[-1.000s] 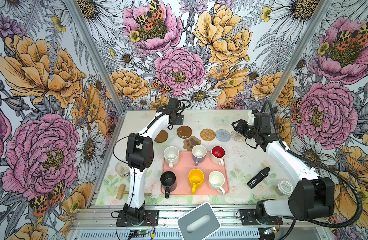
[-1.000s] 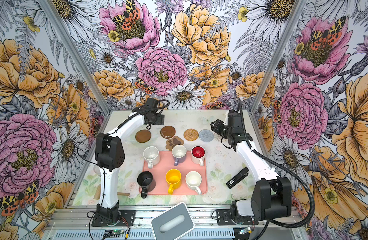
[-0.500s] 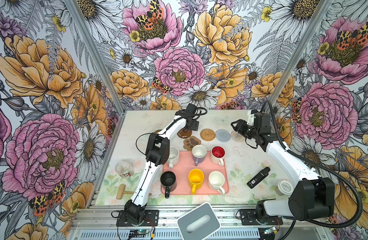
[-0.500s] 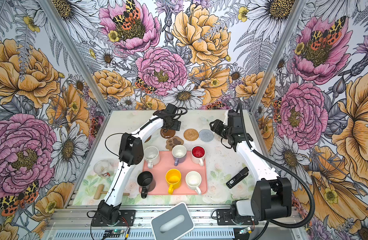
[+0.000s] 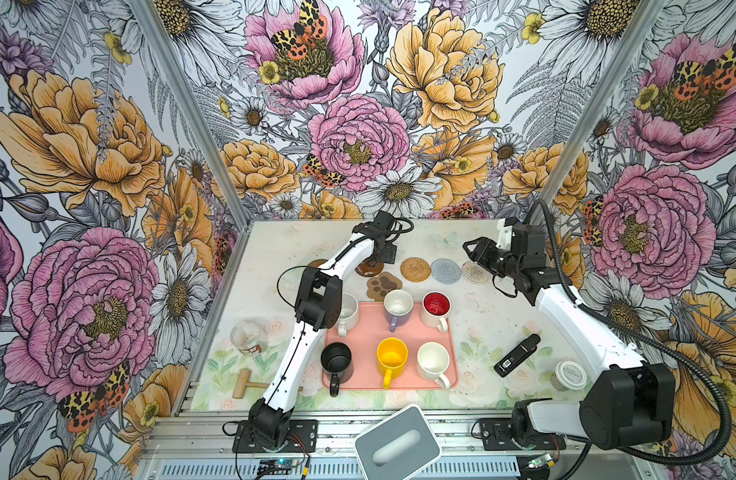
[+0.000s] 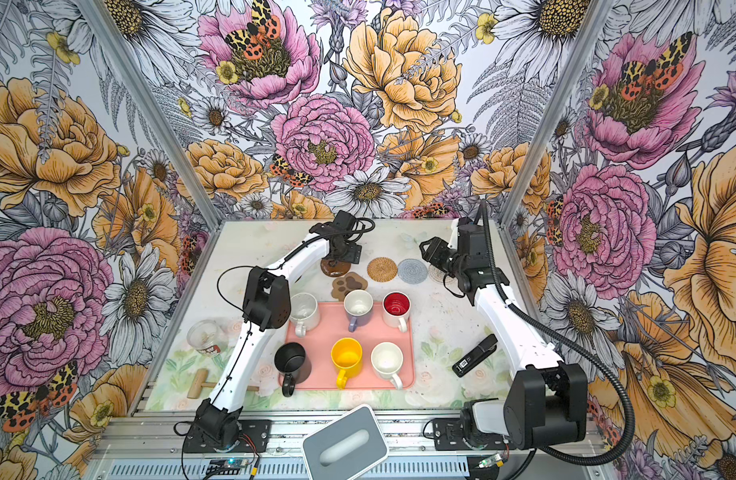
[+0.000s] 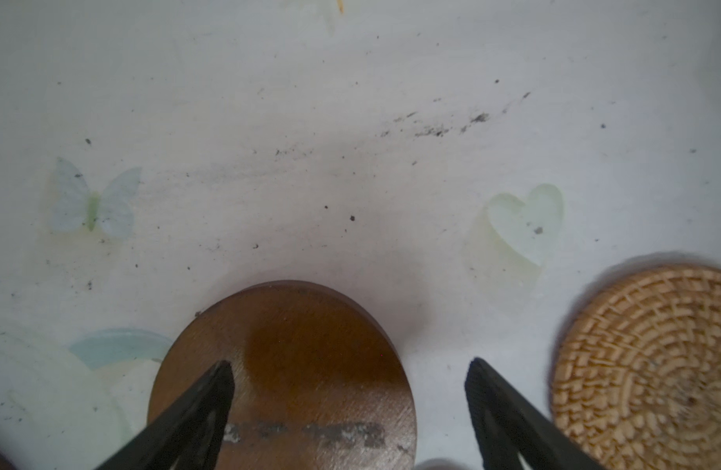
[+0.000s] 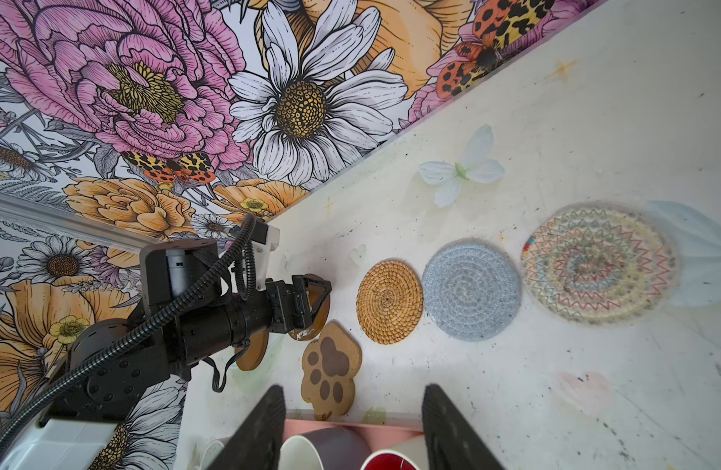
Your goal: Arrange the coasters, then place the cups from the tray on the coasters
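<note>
My left gripper [image 5: 374,259] [image 7: 350,372] hangs open over a brown disc coaster [image 5: 368,270] [image 7: 285,366], one finger above the disc and the other past its edge. A second brown disc [image 5: 316,264] shows partly behind that arm. The paw-print [image 5: 384,286], rattan [image 5: 415,269], grey-blue [image 5: 445,271] and cream lacy [image 5: 475,272] coasters lie in a row. My right gripper [image 5: 469,249] [image 8: 352,403] is open and empty above the lacy one. Several cups stand on the pink tray [image 5: 366,332]: white [image 5: 349,309], lavender [image 5: 398,305], red-inside [image 5: 436,307], black [image 5: 336,361], yellow [image 5: 392,357], cream-white [image 5: 433,360].
A clear glass jar [image 5: 248,337] and a wooden mallet [image 5: 243,382] lie front left. To the right of the tray are a black device [image 5: 517,355] and a small lidded jar [image 5: 569,375]. A grey box [image 5: 396,442] sits past the front edge.
My left arm has swung right from the back left, bringing its open gripper over the brown disc. The right arm has barely moved.
</note>
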Tool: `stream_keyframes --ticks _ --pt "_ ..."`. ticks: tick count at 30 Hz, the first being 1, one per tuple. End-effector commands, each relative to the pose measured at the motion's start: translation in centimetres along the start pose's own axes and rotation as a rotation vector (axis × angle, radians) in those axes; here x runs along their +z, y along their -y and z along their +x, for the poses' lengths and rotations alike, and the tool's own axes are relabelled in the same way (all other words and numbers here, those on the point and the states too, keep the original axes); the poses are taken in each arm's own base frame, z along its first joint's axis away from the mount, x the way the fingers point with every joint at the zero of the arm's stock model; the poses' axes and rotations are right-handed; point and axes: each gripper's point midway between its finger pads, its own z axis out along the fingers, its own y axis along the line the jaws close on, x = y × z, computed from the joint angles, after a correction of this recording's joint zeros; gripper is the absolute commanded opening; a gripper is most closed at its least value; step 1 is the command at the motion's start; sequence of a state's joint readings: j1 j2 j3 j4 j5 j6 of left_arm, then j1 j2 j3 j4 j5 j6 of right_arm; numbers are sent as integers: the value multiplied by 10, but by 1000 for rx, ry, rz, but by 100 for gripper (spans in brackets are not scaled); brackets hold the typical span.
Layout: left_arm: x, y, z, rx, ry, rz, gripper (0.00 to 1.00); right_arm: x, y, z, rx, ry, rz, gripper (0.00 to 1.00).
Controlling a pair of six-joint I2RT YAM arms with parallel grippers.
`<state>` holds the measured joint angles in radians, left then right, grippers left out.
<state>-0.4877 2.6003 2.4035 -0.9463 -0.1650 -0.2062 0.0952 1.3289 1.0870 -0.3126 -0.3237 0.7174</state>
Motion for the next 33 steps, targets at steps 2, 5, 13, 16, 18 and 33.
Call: stream_keyframes --ticks 2,5,13,16,18,33 --pt "16 -12 9 -5 -26 -44 91 -7 -10 -2 -25 14 -31 56" --pt "20 -17 13 -11 -39 -50 91 -7 -9 -2 -26 17 -28 56" --pt "23 -44 35 -44 -109 -81 88 -6 -8 -1 -20 13 -24 56" --pt "24 -48 46 -43 -139 -85 86 -4 -7 -1 -17 10 -22 56" --pt "23 -51 52 -41 -155 -91 85 -4 -7 0 -17 9 -22 56" --pt "14 -58 83 -40 -229 -95 81 -5 -7 1 -13 6 -26 56"
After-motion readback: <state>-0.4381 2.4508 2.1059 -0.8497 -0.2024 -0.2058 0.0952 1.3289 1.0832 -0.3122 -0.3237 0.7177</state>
